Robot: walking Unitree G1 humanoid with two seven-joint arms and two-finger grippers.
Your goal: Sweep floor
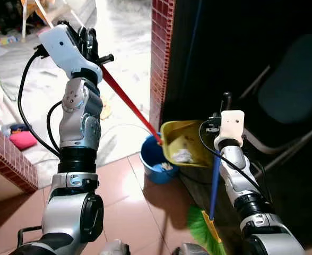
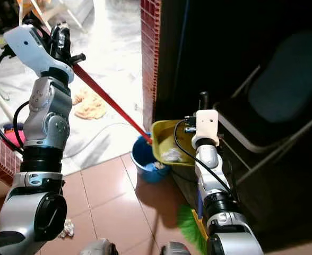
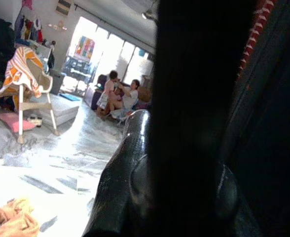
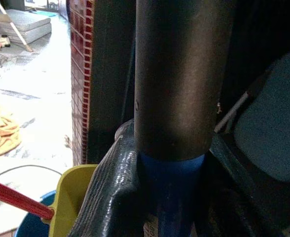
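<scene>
Dustpan held tipped over the bucket; broom upright beside it.
Left gripper [image 1: 92,45] clamps the red handle [image 1: 129,103]; yellow dustpan [image 1: 185,143] sits above the blue bucket [image 1: 153,159], hiding part of it. Right gripper [image 4: 150,163] grips the broom pole [image 1: 215,188]; green bristles [image 1: 201,228] are cut off below.

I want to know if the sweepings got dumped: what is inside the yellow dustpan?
The yellow dustpan, tilted over the blue bucket, holds a pale crumpled clump. The bucket's rim is partly hidden by the pan.
</scene>
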